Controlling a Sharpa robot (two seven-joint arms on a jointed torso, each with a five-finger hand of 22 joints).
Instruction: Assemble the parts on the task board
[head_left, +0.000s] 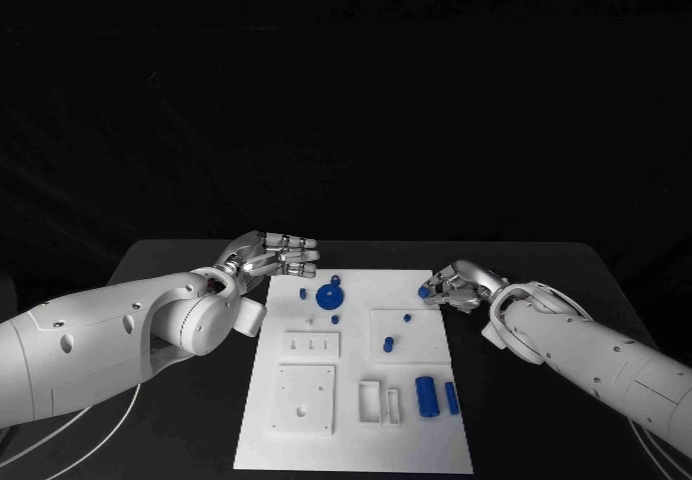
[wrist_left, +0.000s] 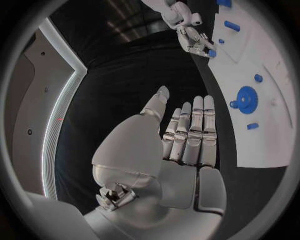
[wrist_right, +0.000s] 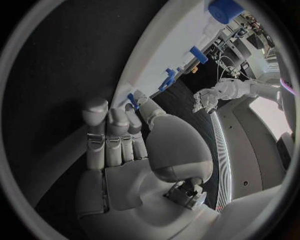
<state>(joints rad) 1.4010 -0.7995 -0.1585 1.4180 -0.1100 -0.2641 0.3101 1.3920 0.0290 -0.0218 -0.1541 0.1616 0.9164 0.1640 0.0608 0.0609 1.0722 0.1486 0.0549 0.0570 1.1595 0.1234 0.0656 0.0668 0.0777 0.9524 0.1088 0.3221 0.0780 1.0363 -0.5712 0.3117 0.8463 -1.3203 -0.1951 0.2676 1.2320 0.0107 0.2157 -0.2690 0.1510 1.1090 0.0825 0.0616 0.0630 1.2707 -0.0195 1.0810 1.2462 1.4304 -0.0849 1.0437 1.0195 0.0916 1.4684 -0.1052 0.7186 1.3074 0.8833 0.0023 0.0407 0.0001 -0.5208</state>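
On the black table (head_left: 173, 262) lies the white task board (head_left: 361, 372), with both arms reaching in toward its far end. At the board's far left corner the left hand (head_left: 274, 256) hovers above the table just beside the board's edge, palm facing inward, its fingers (wrist_left: 199, 125) held straight and close together with the thumb standing apart; it holds nothing. The left forearm slants in from the lower left. Across the board, the right hand (head_left: 459, 286) sits at the far right edge, fingers curled down, and a small blue part (head_left: 427, 291) shows at its fingertips, seemingly pinched between thumb and a finger right at the board's rim. The right forearm comes in from the lower right.

Near the board's far end a blue gear (head_left: 329, 296) lies flat with small blue pegs (head_left: 304, 294) around it. Closer in, a blue cylinder (head_left: 427, 396) and a slimmer blue rod (head_left: 451, 398) lie side by side toward the right edge.
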